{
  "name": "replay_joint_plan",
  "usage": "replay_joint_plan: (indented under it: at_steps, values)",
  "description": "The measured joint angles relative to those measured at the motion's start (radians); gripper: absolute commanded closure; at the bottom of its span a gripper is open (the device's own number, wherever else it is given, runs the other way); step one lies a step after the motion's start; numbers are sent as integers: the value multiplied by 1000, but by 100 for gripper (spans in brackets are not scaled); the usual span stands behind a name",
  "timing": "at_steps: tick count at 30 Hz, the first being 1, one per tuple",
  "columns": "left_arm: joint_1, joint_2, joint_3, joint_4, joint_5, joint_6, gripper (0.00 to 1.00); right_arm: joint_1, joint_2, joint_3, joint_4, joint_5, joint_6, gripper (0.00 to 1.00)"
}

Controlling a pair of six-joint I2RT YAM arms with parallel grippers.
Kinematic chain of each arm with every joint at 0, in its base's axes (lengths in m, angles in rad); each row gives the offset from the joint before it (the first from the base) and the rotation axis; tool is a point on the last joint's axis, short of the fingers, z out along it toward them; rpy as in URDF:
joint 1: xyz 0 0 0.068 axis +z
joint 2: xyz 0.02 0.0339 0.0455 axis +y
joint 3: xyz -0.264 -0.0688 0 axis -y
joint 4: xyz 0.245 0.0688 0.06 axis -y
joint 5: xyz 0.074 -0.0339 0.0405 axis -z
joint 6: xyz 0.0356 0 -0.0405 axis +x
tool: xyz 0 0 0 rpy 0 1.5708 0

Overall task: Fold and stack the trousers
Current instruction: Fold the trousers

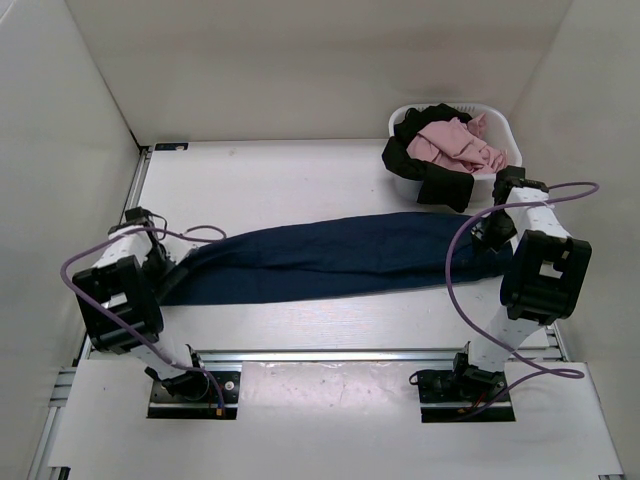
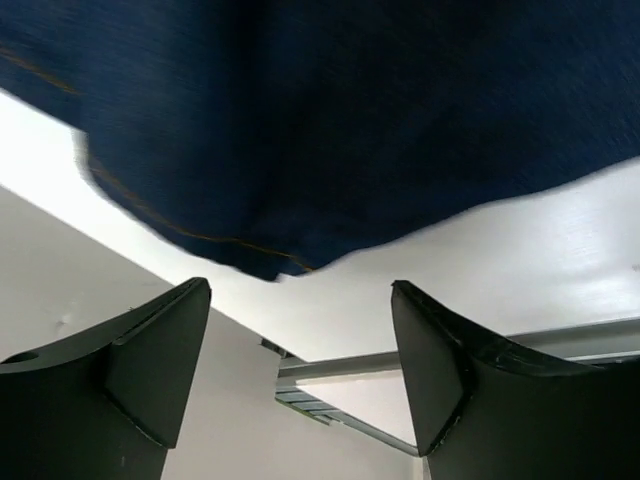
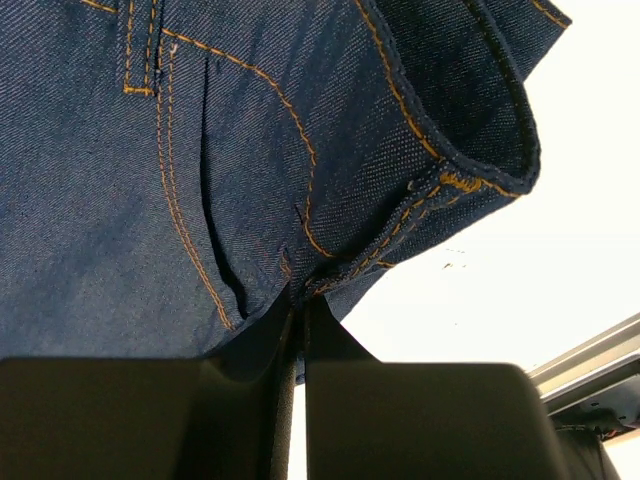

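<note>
I am looking down on the tabletop (image 1: 300, 180). The trousers (image 1: 340, 255), dark blue denim, lie in one long narrow strip across it from left to right, with one of my hands at each end.

At the left end, my left hand (image 2: 300, 287) is released. Its two dark fingers stand wide apart with nothing between them. The leg end of the trousers lies just beyond the fingertips, its tan-stitched hem curling above the white surface.

At the right end, my right hand (image 3: 298, 300) is clenched. A pinch of denim runs into the closed fingers beside a pocket seam near the waistband, so I judge it is grasping the trousers there.

I judge the step in hand to be the end-to-end fold: the strip looks laid out and ready, but not yet doubled over. The next move calls for the left hand to close on the leg end, lift it, and carry it toward the waist, while the right hand keeps the cloth from sliding.

The tabletop is white and smooth, with a metal rail (image 1: 330, 353) along its near edge. Plain white walls (image 1: 300, 60) box it in. At the far right, a white basket (image 1: 505, 125) holds a pink garment (image 1: 455, 145) and a black garment (image 1: 435, 180) that hangs over its rim.
</note>
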Motion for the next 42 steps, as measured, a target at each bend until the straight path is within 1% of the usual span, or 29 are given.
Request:
replay_joint_plan:
  at_steps: [4, 11, 15, 20, 28, 30, 32, 33, 34, 37, 42]
  values:
    - [-3, -62, -79, 32, 5, 29, 17, -1, 0, -2, 0, 0, 0, 100]
    - [-7, -72, -87, 177, -10, -10, 24, -1, 0, -2, 0, 0, 1, 100]
    - [-23, -67, -98, 230, -18, -26, 25, -1, 0, -2, 0, 0, 6, 100]
    - [-37, -61, -146, 249, -20, -33, 25, -1, 0, -2, 0, 0, 8, 100]
    - [-37, -52, -174, 272, -37, -27, 25, -1, 0, -2, 0, 2, 8, 100]
    - [-37, -52, -181, 280, -48, -24, 32, -1, 0, -2, 0, 2, 8, 100]
    - [-39, -52, -186, 290, -55, -25, 42, -1, 0, -2, 0, 2, 9, 100]
    - [-39, -51, -187, 294, -57, -27, 58, -1, 0, -2, 0, 3, 9, 100]
    - [-39, -48, -188, 299, -61, -35, 66, -1, 0, -2, 0, 3, 10, 100]
    - [-43, -31, -188, 312, -77, -43, 85, -1, 0, -2, 0, 4, 12, 100]
    - [-47, -9, -180, 314, -108, -48, 86, -1, 0, -2, 0, 8, 12, 100]
